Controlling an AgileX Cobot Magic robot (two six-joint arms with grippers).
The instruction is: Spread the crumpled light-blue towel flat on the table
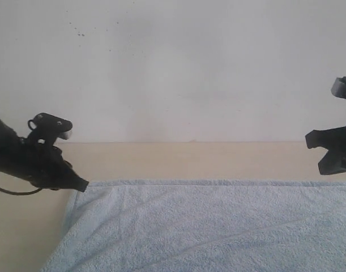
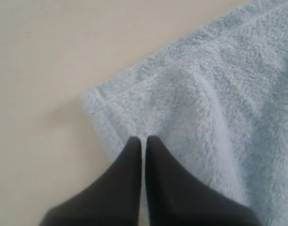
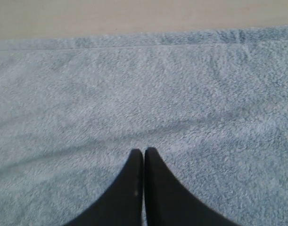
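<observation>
**Towel nearly flat: last smoothing at a corner**

The tabletop [image 1: 178, 161] carries the towel [image 1: 218, 226], which lies open with its far hem straight and only faint creases. This looks like the final smoothing step. The left gripper [image 2: 144, 139] sits low at the far-left corner [image 2: 94, 96], fingers [image 2: 129, 169] closed to a thin slit. They pinch no cloth. The right gripper [image 3: 144, 151] hangs above the towel's right side, its fingers [image 3: 158, 188] pressed together and empty. The next move is probably to draw out the low ridge [image 2: 200, 84] beside that corner.

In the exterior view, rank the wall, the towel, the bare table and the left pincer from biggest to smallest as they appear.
1. wall
2. towel
3. table, bare part only
4. left pincer
These are apparent sizes only, since the frame cuts off the towel.
</observation>
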